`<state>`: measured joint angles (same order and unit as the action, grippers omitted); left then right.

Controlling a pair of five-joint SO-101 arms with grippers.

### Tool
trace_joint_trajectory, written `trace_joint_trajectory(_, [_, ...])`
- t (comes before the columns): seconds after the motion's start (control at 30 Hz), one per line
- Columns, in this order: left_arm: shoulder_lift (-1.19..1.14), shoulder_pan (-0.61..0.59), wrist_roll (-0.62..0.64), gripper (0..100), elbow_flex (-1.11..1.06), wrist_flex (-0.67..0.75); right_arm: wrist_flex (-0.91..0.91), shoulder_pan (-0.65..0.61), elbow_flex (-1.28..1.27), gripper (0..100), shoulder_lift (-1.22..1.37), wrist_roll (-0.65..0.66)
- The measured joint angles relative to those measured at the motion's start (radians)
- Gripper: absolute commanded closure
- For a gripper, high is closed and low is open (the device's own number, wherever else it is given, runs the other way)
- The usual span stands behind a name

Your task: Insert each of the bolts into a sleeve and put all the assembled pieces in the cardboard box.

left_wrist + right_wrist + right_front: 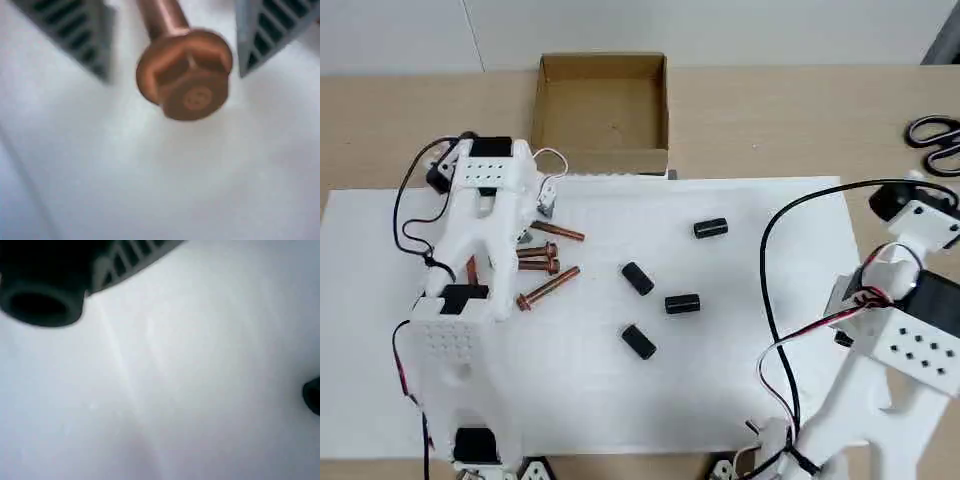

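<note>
**Near to far.** Toward the near right corner of the desk [770,110], the right tool [844,338] hangs low over the white sheet [740,400]. Its wrist view sets a black sleeve [40,300] hard against a ribbed finger [130,260], with the open bore facing the camera. We judge the sleeve to be grasped and held ready to receive a bolt.

Four loose sleeves [638,279] lie apart at the middle of the sheet, which we take to be within reach of either arm.

Toward the left edge, the left tool [172,75] stands released astride a copper bolt [185,85]. One of its fingers [85,45] is on each side and neither touches the bolt, so we read it as set to close on the shank. The other bolts [548,286] lie bunched just beside it.

At the far edge the cardboard box [603,158] stands open, with no assembled piece in it yet.

The wrist views give grip and clearance. The high view gives the count, the spacing and the way to the box.
</note>
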<state>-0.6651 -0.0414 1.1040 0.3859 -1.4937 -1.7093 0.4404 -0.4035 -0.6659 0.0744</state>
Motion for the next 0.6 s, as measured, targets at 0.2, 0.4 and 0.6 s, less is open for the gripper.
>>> trace_joint_trajectory(0.2, [-0.002,0.031,0.002,100,0.0,0.002,0.0,0.0,0.0,99.5,0.0,0.0])
trace_joint_trajectory(0.4, [-0.003,0.032,0.002,100,0.0,0.002,0.0,0.0,0.0,99.5,0.0,0.0])
trace_joint_trajectory(0.6, [-0.012,0.041,-0.037,100,0.112,-0.112,0.0,0.0,0.0,99.5,0.0,0.0])
